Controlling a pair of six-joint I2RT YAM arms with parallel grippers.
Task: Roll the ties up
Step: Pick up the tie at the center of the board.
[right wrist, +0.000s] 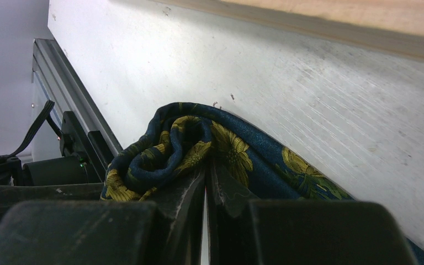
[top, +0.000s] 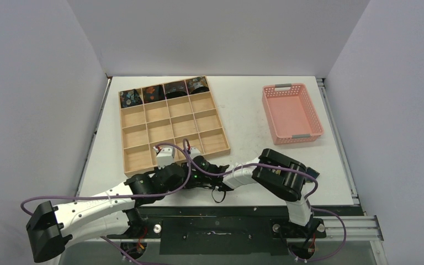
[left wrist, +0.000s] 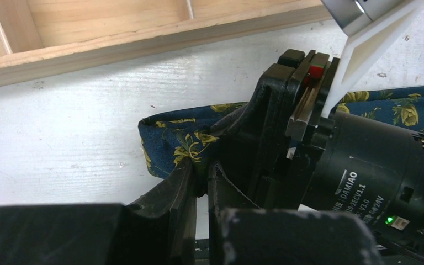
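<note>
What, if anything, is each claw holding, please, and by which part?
Both are shut on one navy floral tie: the right claw pinches its bunched, rolled end; the left claw grips the fabric close beside it.

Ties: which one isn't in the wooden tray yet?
The yellow-flowered navy tie on the table before the wooden tray, near edge, pinched by the left fingers and right fingers. The other four ties sit coiled in its back row.
</note>
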